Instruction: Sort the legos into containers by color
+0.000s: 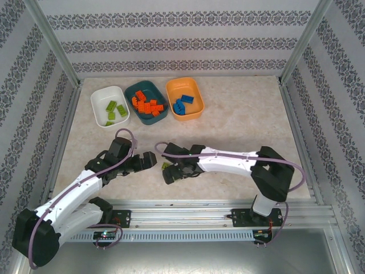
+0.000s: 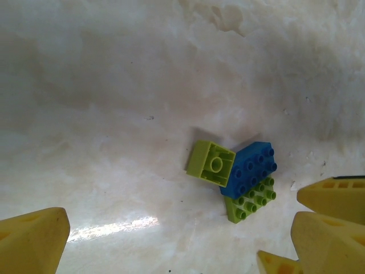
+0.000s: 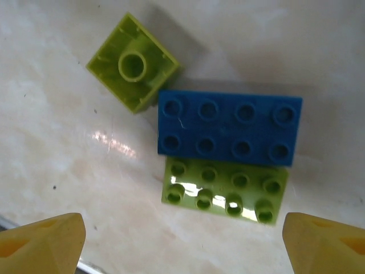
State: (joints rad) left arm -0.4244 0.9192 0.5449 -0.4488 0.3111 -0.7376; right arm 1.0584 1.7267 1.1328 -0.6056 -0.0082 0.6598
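Three loose legos lie together on the table: a small lime brick [image 3: 132, 68] turned studs-down, a blue brick [image 3: 229, 128] and a lime brick [image 3: 225, 188] side by side against it. My right gripper [image 3: 182, 248] is open just above them, its yellow fingertips [image 3: 40, 245] wide on either side of the lime brick's near edge, touching nothing. My left gripper [image 2: 177, 251] is open too, to the left of the same cluster [image 2: 250, 171]. At the back stand the white tub [image 1: 97, 98] with lime legos, the teal tub [image 1: 132, 89] with orange ones, and the orange tub [image 1: 197, 91] with blue ones.
Both grippers meet near the front middle of the table [image 1: 239, 125], left gripper [image 1: 150, 160] and right gripper [image 1: 171, 173] a short way apart. Patterned walls and metal frame posts [image 1: 54, 40] bound the table. A metal rail [image 1: 217, 205] runs along the near edge.
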